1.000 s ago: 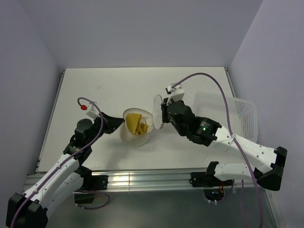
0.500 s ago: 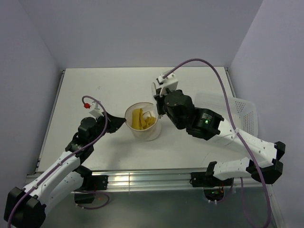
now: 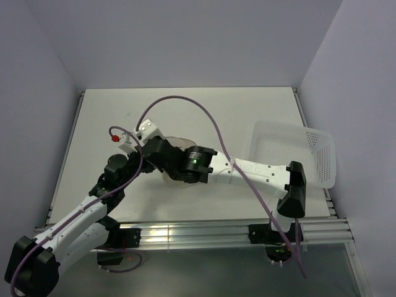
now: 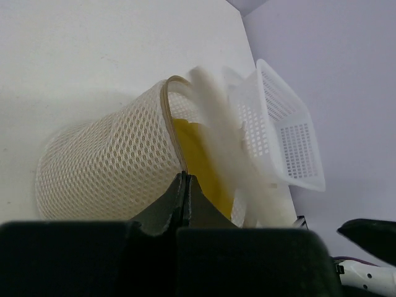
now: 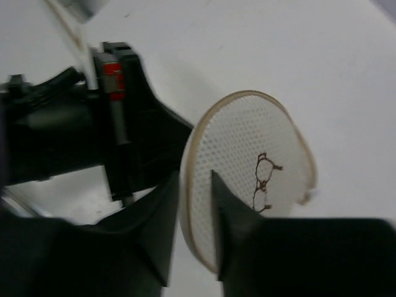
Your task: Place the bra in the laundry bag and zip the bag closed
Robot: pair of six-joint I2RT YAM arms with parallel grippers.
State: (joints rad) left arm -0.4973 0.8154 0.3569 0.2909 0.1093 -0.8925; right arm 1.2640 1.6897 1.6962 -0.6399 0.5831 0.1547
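The bra [image 4: 198,151] was found tucked inside the laundry bag [image 4: 105,161], whose rim was pinched by the closed left end effector [image 4: 184,182], while the round mesh lid [image 5: 247,161] was edgewise between the open fingers of the right end effector [image 5: 195,185], just beside the left one.

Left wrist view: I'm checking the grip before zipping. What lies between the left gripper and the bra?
Only the rim of the laundry bag: the left gripper pinches it, and the yellow bra sits just inside. The left wrist view shows this.
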